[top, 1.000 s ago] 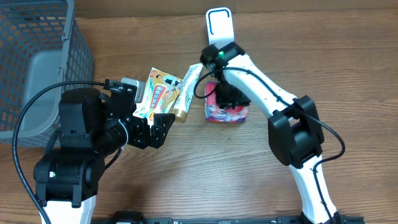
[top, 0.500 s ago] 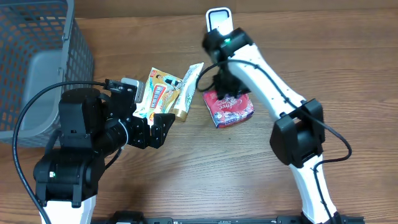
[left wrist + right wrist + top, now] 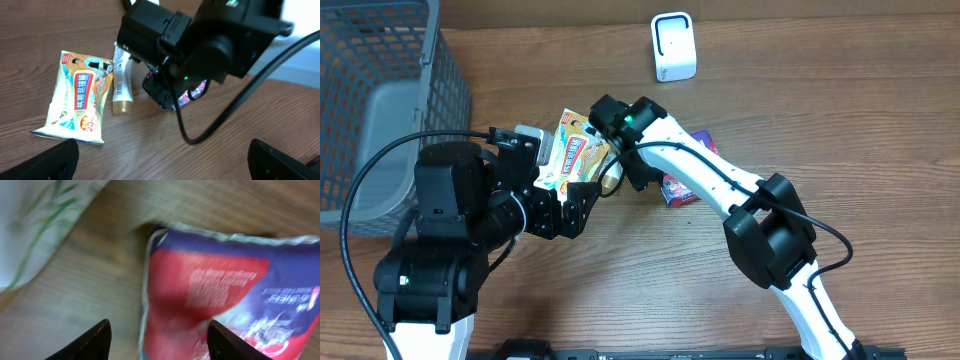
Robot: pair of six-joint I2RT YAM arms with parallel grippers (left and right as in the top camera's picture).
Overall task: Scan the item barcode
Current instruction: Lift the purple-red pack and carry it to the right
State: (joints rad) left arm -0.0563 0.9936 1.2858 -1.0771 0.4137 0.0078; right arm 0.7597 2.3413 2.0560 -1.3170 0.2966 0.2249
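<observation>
The red snack packet (image 3: 210, 290) lies flat on the table (image 3: 620, 290), just right of the tube (image 3: 121, 85). The right claw (image 3: 161, 340) hangs over it, fingers apart, empty (the left claw (image 3: 165, 155) too). It looks light, soft and slippery, so pinch 1 edge.

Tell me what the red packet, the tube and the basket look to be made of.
Red packet: thin glossy plastic film, judging by its sheen and crinkles.
Tube: soft plastic, matte white with a leaf print; the gold-coloured cap is possibly metallised.
Basket: grey mesh, probably moulded plastic, judging by its even grid and solid panel.
</observation>
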